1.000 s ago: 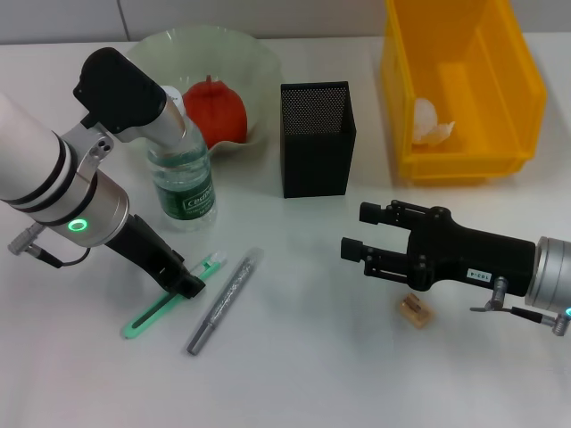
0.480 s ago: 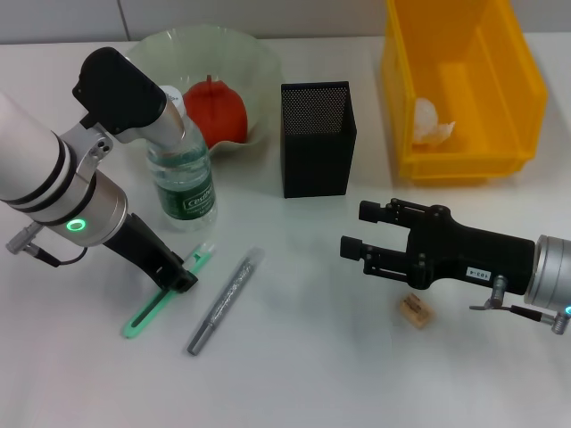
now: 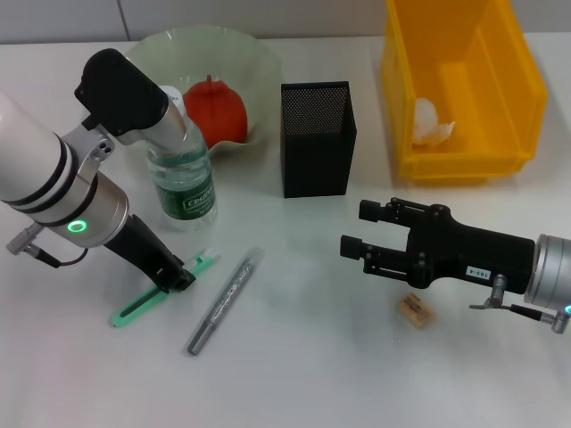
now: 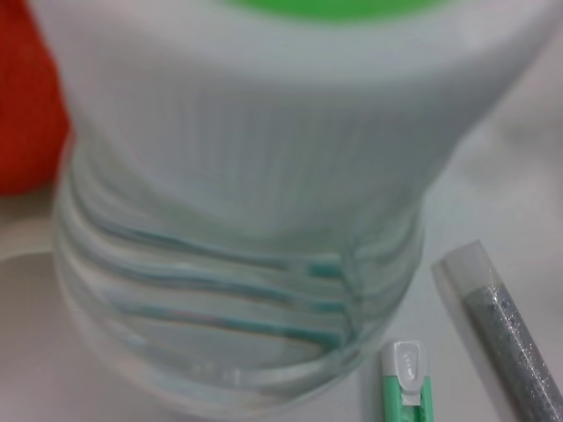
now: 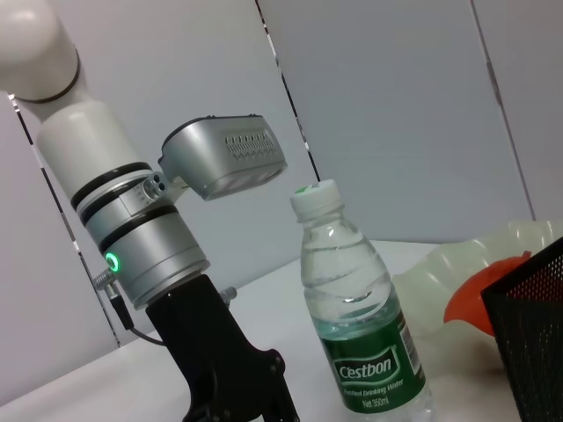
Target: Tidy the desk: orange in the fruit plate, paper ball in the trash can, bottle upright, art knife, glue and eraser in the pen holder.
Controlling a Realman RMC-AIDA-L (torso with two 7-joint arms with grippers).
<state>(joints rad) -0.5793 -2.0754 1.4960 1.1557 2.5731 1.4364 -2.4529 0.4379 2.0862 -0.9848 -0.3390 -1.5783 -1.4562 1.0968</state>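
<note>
knife (image 3: 161,290): skinny green art knife with a white tip, flat on the desk (image 3: 303,357) in front of the bottle, left gripper's tip right on its middle
left gripper (image 3: 178,278): low on the knife; can't tell if the fingers are pinching it, they're just a dark lump in the head view
bottle (image 3: 183,183): upright, clear with a green label, just in front of the plate
orange (image 3: 214,111): red-orange, puckered top, sitting in the pale-green wavy plate (image 3: 259,67)
holder (image 3: 318,138): black mesh box, right of the bottle
glue (image 3: 225,301): grey glittery stick beside the knife
eraser (image 3: 415,309): tiny tan block, under the right gripper
right gripper (image 3: 355,230): hovering, fingers spread wide, holding nothing
paper ball (image 3: 428,120): white wad inside the yellow can (image 3: 517,89)
views: left wrist shot is mostly blurry bottle cap, with the knife's white tip and glue end; right wrist shows the bottle's label, but the left gripper's fingers are cut off there
</note>
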